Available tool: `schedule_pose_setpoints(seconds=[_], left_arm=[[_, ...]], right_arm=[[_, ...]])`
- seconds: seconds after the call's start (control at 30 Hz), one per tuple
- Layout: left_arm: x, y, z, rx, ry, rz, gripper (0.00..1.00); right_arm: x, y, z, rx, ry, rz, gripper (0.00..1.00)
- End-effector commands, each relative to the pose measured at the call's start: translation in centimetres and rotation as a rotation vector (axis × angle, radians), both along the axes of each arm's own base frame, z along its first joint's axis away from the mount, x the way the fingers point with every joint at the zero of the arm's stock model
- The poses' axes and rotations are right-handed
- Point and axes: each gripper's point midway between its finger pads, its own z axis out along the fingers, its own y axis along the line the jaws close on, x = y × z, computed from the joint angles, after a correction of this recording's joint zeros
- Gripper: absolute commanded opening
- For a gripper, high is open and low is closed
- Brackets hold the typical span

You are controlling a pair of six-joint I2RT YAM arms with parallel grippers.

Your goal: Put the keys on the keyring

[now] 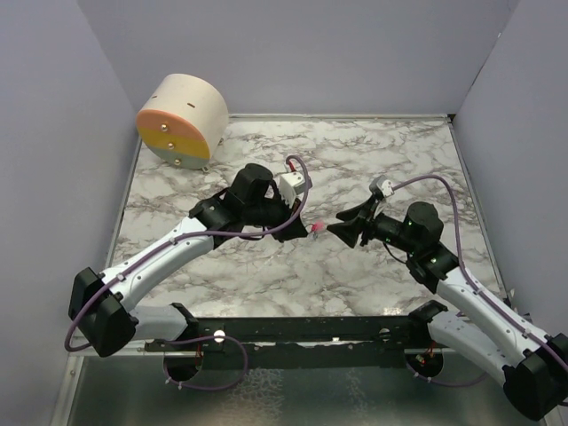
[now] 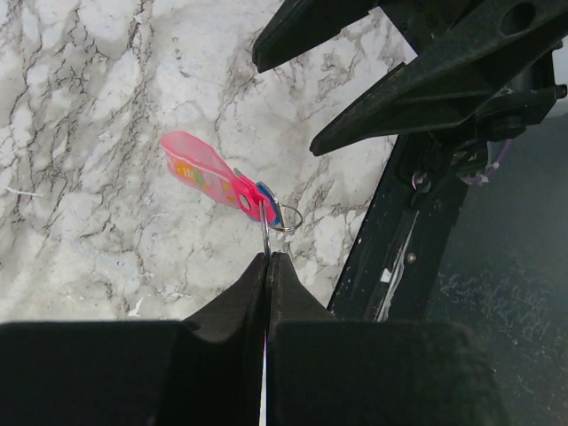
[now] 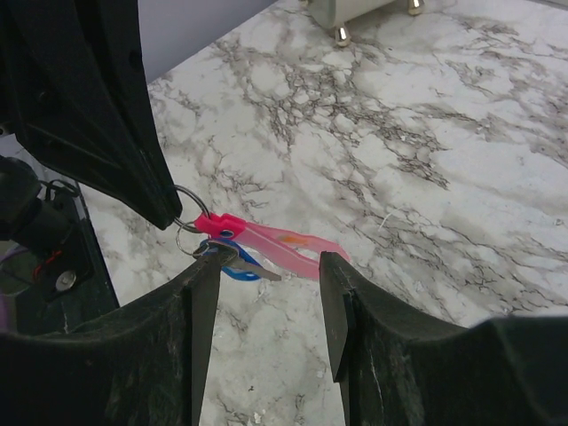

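My left gripper (image 2: pixel 269 257) is shut on the thin metal keyring (image 2: pixel 282 218) and holds it above the marble. The pink tag (image 2: pixel 206 176) hangs from the ring by its hole, with the blue-headed key (image 2: pixel 272 205) beside it. In the right wrist view the ring (image 3: pixel 190 216), pink tag (image 3: pixel 271 244) and blue-headed key (image 3: pixel 238 269) sit just beyond my open right gripper (image 3: pixel 266 282), whose fingertips are still short of them. In the top view the key (image 1: pixel 316 229) lies between the left gripper (image 1: pixel 300 224) and right gripper (image 1: pixel 337 232).
A round beige and orange drum (image 1: pixel 182 120) stands at the back left. Grey walls close in the marble table (image 1: pixel 355 160) on three sides. A black rail (image 1: pixel 311 333) runs along the near edge.
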Motion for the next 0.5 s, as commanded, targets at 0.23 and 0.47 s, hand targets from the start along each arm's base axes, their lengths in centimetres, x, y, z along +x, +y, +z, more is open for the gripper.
schedule_pose_setpoints(seconds=[0.23, 0.47], left_arm=[[-1.4, -1.0, -1.3, -0.063, 0.014, 0.021, 0.00], [-1.7, -1.8, -1.2, -0.061, 0.009, -0.003, 0.00]], right_arm=[[-1.2, 0.9, 0.5, 0.045, -0.029, 0.089, 0.49], [-1.6, 1.6, -0.6, 0.039, 0.003, 0.142, 0.49]])
